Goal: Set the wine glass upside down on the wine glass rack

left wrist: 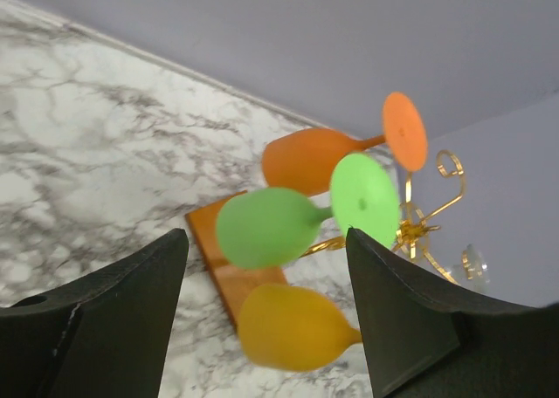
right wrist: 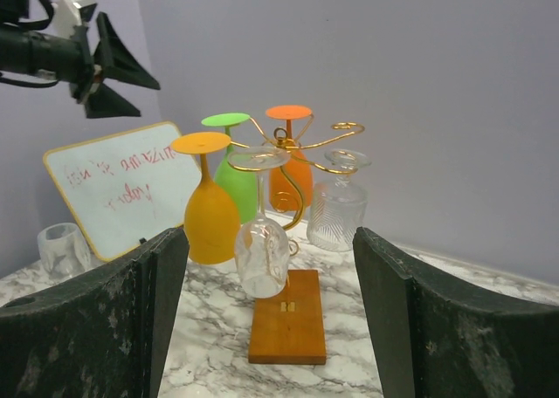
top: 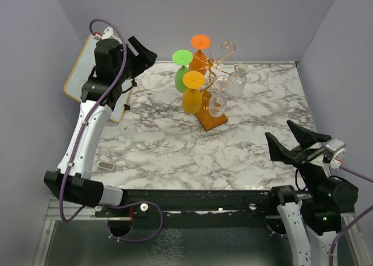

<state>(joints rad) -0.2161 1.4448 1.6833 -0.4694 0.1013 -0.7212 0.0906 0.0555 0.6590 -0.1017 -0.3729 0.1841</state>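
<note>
On veined marble, wine glass rack (gold spirals) holds possibly plastic goblets.

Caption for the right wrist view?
Wine glass rack with yellow glass, green glass, orange glass and clear glass hung upside down, between open jaws.

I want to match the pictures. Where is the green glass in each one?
Top view: green glass upper middle, upside down.
Left wrist: green glass at centre, beside the orange glass.
Right wrist: green glass left of centre, behind the yellow glass.
Shared landmark: the wooden base.
</note>
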